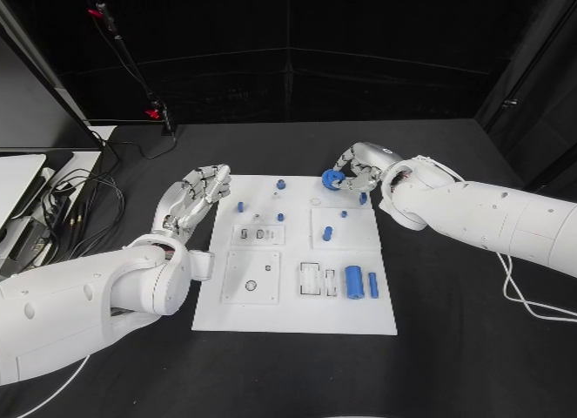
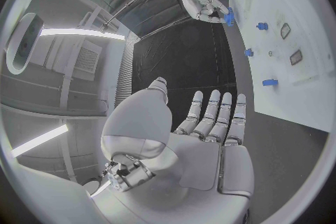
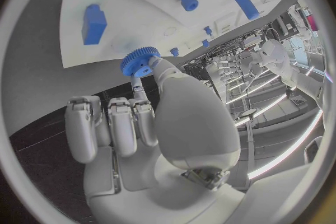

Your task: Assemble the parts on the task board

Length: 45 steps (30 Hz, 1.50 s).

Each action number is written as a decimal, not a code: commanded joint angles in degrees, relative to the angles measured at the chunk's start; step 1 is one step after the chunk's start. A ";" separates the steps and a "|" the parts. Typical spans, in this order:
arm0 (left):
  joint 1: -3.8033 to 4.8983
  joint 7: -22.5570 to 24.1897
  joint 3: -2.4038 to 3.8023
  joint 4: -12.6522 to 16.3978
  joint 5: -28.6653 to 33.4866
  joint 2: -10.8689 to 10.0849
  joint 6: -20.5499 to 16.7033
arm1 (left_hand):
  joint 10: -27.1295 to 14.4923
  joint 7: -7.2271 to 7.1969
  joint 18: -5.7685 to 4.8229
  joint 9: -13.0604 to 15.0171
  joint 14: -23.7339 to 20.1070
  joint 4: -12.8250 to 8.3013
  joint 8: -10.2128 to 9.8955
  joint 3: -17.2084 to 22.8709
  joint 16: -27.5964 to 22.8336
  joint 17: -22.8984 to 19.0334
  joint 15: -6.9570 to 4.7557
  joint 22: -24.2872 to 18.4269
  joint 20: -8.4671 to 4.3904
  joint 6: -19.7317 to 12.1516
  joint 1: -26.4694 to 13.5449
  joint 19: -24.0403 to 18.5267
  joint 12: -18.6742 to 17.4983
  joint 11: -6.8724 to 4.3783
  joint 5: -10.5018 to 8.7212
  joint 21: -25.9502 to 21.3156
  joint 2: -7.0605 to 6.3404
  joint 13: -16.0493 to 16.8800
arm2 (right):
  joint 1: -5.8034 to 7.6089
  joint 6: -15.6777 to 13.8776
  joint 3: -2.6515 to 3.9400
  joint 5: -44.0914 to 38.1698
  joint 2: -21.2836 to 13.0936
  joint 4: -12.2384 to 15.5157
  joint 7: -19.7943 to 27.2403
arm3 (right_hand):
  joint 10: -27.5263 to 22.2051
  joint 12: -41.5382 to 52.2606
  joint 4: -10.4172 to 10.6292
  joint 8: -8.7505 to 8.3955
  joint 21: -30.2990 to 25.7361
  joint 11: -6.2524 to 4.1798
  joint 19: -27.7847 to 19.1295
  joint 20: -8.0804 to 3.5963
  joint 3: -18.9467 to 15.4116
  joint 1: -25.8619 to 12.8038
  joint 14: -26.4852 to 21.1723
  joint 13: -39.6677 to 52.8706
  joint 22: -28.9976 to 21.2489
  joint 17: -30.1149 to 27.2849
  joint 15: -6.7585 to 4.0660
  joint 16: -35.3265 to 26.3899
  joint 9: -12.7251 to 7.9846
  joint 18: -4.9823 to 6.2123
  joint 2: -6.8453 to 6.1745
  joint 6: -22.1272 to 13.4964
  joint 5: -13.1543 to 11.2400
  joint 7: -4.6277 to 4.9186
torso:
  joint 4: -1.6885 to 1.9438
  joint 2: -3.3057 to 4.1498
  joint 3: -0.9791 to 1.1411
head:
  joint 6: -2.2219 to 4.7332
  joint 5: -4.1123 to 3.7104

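At the far edge of the white task board [image 1: 294, 318], toward one o'clock from its middle, the right hand [image 1: 364, 170] pinches a blue toothed gear [image 1: 332, 178] between thumb and a finger, its other fingers curled in. In the head view the gear sits right over the board's far rim; the right wrist view shows the gear [image 3: 139, 61] at that edge, with black table [image 1: 464, 348] just beyond it.

Along the board's left edge, at about ten o'clock, the left hand [image 1: 197, 196] hangs with fingers straight and spread, holding nothing. It lies just beside the rim without covering the board, and the left wrist view shows its fingers [image 2: 213, 117] over bare black table beside the white edge.

On the board, small blue pegs stand in the far half: one at twelve o'clock [image 1: 281, 185], one toward ten o'clock [image 1: 239, 207], and a blue block [image 1: 327, 233] right of centre. A large blue cylinder [image 1: 355, 282] and a thinner blue cylinder [image 1: 373, 285] lie toward four o'clock, near the right edge.

Open tabletop surrounds the near and right sides of the board. Cables [image 1: 81, 205] trail at nine o'clock, well apart from the board, and a white cable [image 1: 526, 300] loops at three o'clock under the right arm.
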 commanded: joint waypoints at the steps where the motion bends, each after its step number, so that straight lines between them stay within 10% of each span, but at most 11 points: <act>1: 0.08 14.35 0.05 0.08 -0.32 -0.12 0.59 | 0.14 8.95 0.38 0.02 -0.19 -0.08 -0.29 -0.36 0.28 0.05 -0.03 0.06 -0.09 -0.21 0.43 -0.10 0.18 0.00 0.23 0.19 0.30 0.10 | 0.18 -3.95 0.06 1.74 -0.37 1.15 3.03 | 6.16 0.15 -0.05 0.03 0.19 0.06 6.19 -0.20 0.33 0.32 5.86 15.08 15.09 15.10 -0.16 0.14 0.06 -0.42 0.71 3.16 0.30 -1.81 | -0.16 -0.05 -0.11 | 0.21 -0.19; 20: 0.08 14.49 0.06 0.06 -0.32 -0.22 0.75 | 0.16 8.95 0.39 0.02 -0.18 -0.08 -0.28 -0.41 0.30 0.05 -0.03 0.06 -0.09 -0.21 0.46 -0.11 0.20 -0.01 0.26 0.20 0.31 0.10 | 0.31 -1.00 0.16 1.37 5.41 2.03 3.11 | 6.16 0.15 -0.31 -0.70 0.19 0.02 6.19 -0.18 0.39 0.10 5.86 15.08 15.09 15.10 -0.19 0.14 -0.22 -0.42 0.53 3.76 -0.54 -1.83 | 0.14 0.02 -0.09 | 0.47 2.11; 45: 0.09 14.51 0.06 0.07 -0.32 0.17 0.66 | 0.23 8.94 0.39 0.03 -0.14 -0.09 -0.25 -0.52 0.36 0.06 -0.03 0.07 -0.08 -0.14 0.53 -0.11 0.25 -0.01 0.32 0.24 0.32 0.10 | 0.29 3.13 0.18 -1.24 14.63 -4.54 2.21 | 6.16 0.15 -0.82 -1.40 0.19 0.01 6.19 -0.22 0.50 0.18 5.86 15.08 15.09 15.10 -0.25 0.14 -0.48 -0.42 0.20 3.96 -0.26 -1.79 | -0.22 -0.06 -0.05 | -0.04 3.98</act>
